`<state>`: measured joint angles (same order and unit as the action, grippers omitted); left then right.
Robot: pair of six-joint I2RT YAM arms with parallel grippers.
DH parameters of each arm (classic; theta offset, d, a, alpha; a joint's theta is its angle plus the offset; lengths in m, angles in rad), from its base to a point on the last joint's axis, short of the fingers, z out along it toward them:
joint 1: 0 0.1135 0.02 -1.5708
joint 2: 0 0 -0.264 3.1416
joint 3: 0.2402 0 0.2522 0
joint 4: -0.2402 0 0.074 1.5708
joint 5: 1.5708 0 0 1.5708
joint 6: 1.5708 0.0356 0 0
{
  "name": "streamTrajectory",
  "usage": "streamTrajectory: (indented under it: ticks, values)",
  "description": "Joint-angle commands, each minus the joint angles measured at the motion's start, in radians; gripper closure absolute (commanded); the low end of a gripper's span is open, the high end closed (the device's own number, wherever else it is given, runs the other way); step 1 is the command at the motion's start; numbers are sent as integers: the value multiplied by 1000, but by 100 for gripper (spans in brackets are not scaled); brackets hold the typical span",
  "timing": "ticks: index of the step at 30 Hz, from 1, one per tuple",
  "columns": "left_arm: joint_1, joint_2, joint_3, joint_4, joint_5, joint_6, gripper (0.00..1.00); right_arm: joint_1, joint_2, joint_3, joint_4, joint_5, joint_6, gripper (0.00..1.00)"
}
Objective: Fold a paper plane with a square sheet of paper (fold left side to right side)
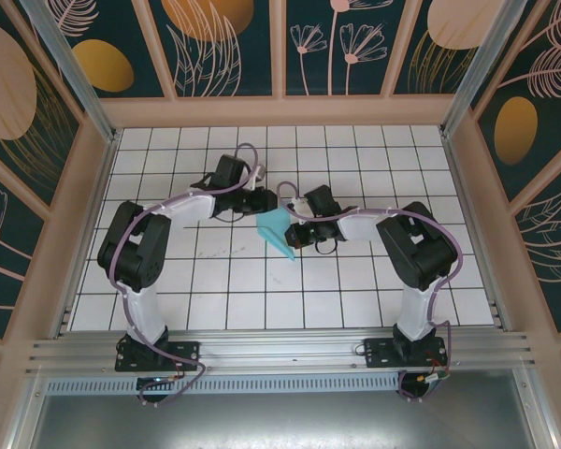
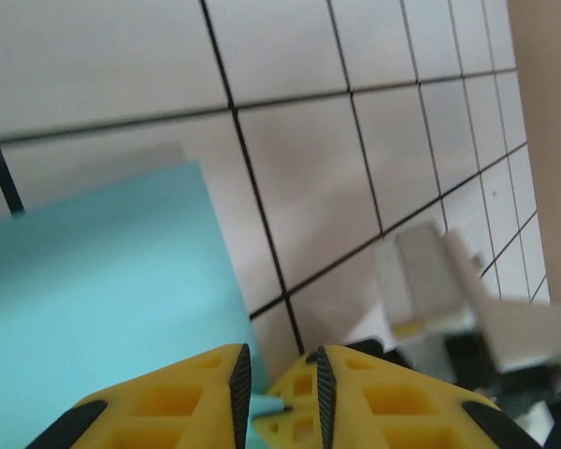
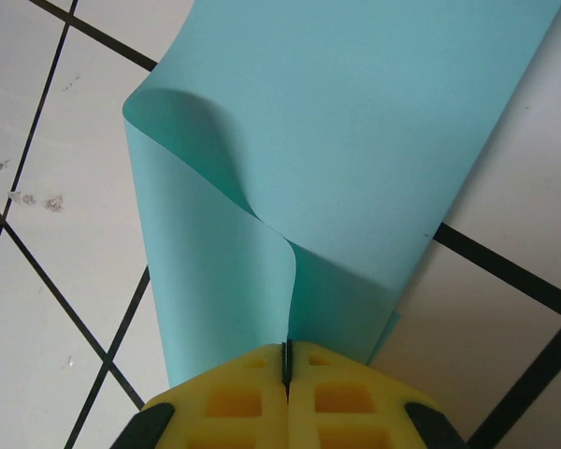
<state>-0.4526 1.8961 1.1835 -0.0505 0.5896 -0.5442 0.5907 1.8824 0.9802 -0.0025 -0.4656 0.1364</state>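
Note:
The turquoise-blue square sheet of paper (image 1: 279,232) lies mid-table between my two grippers, one side lifted and curled over itself. In the right wrist view the sheet (image 3: 355,122) bends in a soft roll, and my right gripper (image 3: 287,363) is shut on its near edge, pads pressed together. In the top view the right gripper (image 1: 297,236) sits at the sheet's right side. My left gripper (image 1: 265,204) hovers at the sheet's far-left corner. Its jaws (image 2: 279,365) stand apart, with the sheet (image 2: 93,299) to their left and a small paper tip poking into the gap.
White grid tiles (image 1: 355,281) cover the floor all round the sheet. Wooden walls (image 1: 280,110) close in the back and sides. A blurred white and grey part of the right arm (image 2: 430,276) sits close by on the right in the left wrist view.

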Motion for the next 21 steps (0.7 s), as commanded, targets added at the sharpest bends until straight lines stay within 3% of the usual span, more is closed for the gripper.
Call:
streamTrajectory:
  ticks: [1,21]
  values:
    - [-20,-19,-68,50,49,-42,74,11,37,14,-46,24,-20,100]
    - [-62,51,-133,63,-8,-48,76,19,40,25,-67,36,-26,100]
